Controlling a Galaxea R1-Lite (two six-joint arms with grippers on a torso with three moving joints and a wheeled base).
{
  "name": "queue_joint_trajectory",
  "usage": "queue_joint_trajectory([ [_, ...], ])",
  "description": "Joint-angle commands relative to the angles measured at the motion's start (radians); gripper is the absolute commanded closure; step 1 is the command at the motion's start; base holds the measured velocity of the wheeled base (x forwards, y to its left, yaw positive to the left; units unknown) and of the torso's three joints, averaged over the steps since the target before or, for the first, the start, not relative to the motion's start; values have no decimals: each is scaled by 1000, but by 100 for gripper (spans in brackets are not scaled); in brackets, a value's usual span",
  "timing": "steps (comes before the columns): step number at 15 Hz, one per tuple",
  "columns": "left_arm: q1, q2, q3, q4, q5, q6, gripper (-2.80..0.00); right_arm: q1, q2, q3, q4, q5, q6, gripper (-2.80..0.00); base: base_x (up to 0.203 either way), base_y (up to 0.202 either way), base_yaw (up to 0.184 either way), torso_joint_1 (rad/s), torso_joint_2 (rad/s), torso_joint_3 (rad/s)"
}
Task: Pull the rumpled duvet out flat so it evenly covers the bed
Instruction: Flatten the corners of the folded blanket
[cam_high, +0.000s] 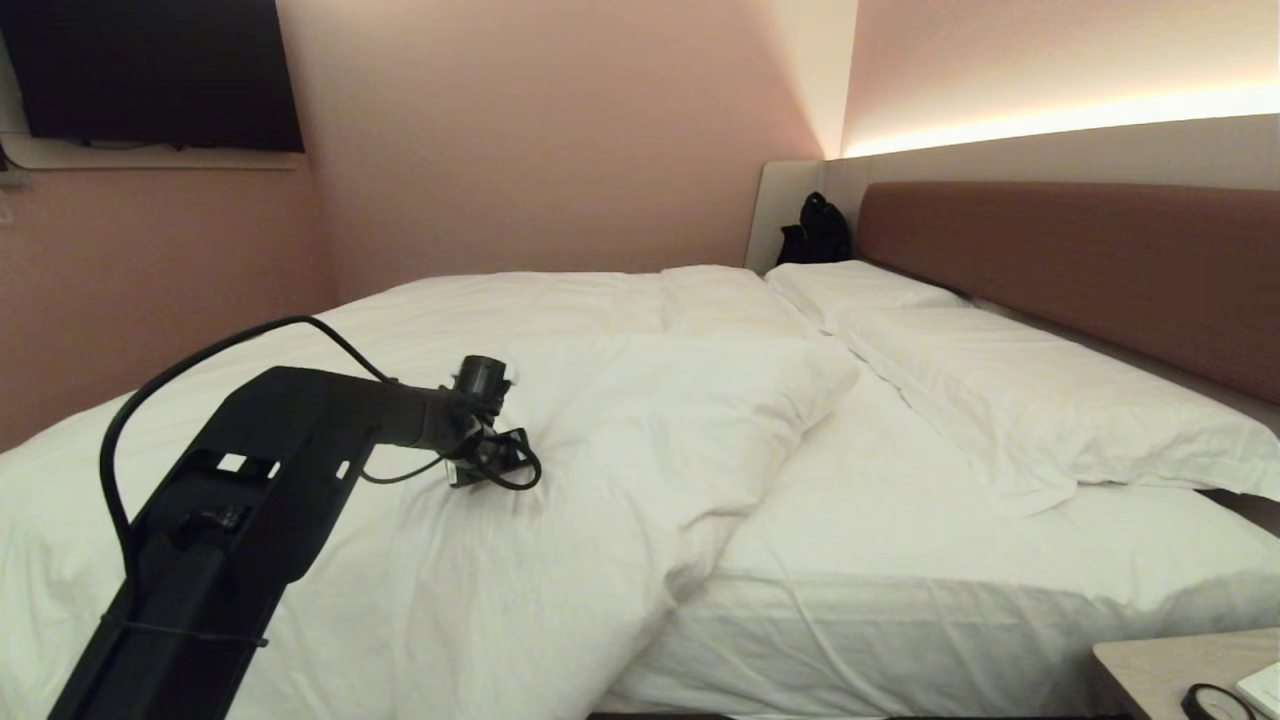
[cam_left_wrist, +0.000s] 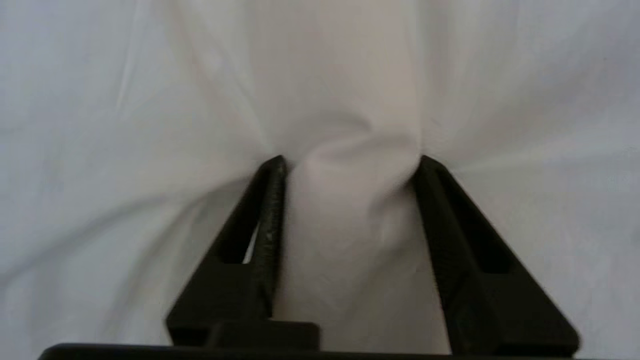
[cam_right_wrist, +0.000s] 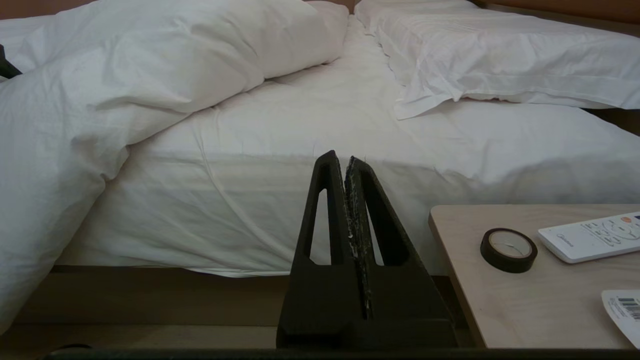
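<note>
The puffy white duvet (cam_high: 620, 420) lies rumpled over the left half of the bed (cam_high: 900, 540), its edge folded back and the sheeted mattress bare beside it. My left gripper (cam_high: 495, 465) reaches out over the duvet's middle and presses down into it. In the left wrist view a ridge of duvet (cam_left_wrist: 350, 225) is bunched between the two fingers, which stand partly apart at the gripper (cam_left_wrist: 350, 159); creases spread out from the tips. My right gripper (cam_right_wrist: 345, 157) hangs low beside the bed, shut and empty.
Two flat pillows (cam_high: 1050, 400) lie along the reddish-brown headboard (cam_high: 1080, 260). A black bag (cam_high: 815, 230) sits in the far corner. A pale nightstand (cam_right_wrist: 525, 300) at the near right holds a roll of tape (cam_right_wrist: 509, 243) and a remote (cam_right_wrist: 595, 237). A dark screen (cam_high: 150, 70) hangs on the left wall.
</note>
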Motion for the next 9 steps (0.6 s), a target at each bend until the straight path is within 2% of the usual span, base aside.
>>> queue_joint_trajectory([
  [1,-8,-11,3,0,1,-4,0,0,1,1,-1,0,0,0,0,0,0,0,0,0],
  [9,-50,-52,9,6,-1,-36,0,0,1,-1,-1,0,0,0,0,0,0,0,0,0],
])
